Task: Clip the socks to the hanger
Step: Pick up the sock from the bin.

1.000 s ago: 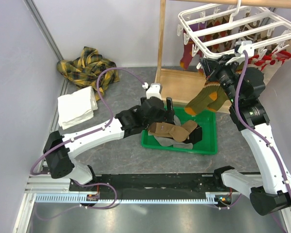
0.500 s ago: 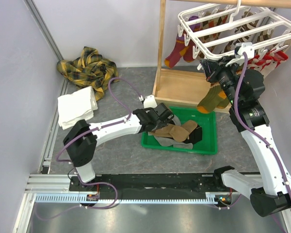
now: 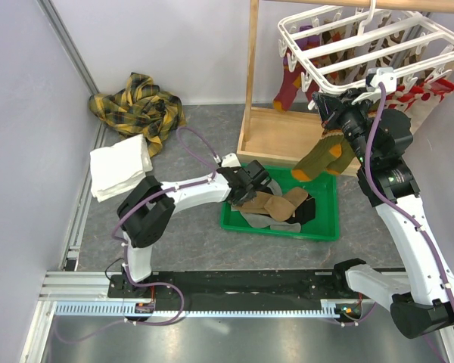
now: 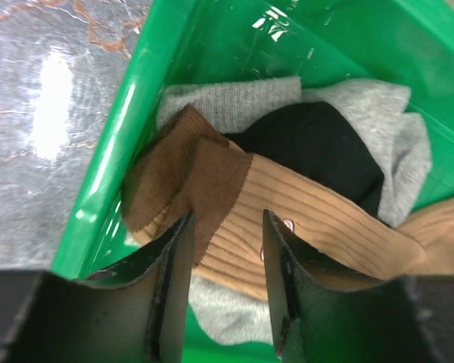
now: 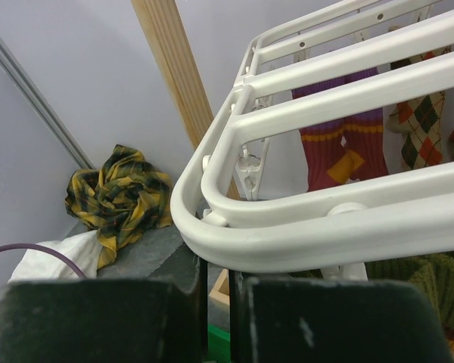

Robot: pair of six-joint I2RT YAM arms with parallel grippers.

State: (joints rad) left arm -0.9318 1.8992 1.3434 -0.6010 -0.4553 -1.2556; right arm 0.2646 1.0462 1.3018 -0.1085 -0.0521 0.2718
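My left jaws stood half spread inside the green tray (image 4: 115,144) on the bench (image 3: 204,249), one finger on either side of the brown sock (image 4: 234,204). That sock lay over a black sock (image 4: 318,144) and a grey sock (image 4: 234,102). My right jaws were pressed together at the corner of the white hanger, and the olive sock (image 3: 323,157) dangled just under the hanger (image 5: 325,234).
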